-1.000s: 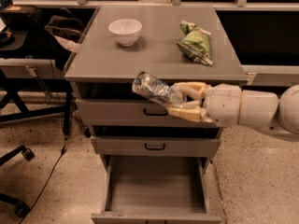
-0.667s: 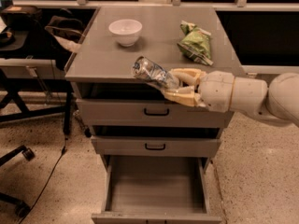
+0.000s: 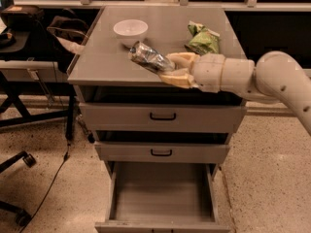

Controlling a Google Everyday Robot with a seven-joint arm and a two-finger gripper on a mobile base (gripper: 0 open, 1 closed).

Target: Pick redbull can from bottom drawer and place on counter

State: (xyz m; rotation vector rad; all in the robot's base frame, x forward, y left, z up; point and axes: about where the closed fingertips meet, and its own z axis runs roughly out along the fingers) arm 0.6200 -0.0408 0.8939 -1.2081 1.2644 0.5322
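Cream two-finger gripper [image 3: 171, 70] clasps the slim silvery redbull can [image 3: 147, 57], tilted above the flat grey counter [image 3: 104, 57], between white bowl [image 3: 130, 29] and green snack bag [image 3: 203, 40]

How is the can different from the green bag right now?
The can is silvery and slim; the green bag is crumpled. The can is held tilted in the tool, over the counter's front part; the green bag lies on it at the back right, untouched. Both are at counter level, out of the open bottom drawer.
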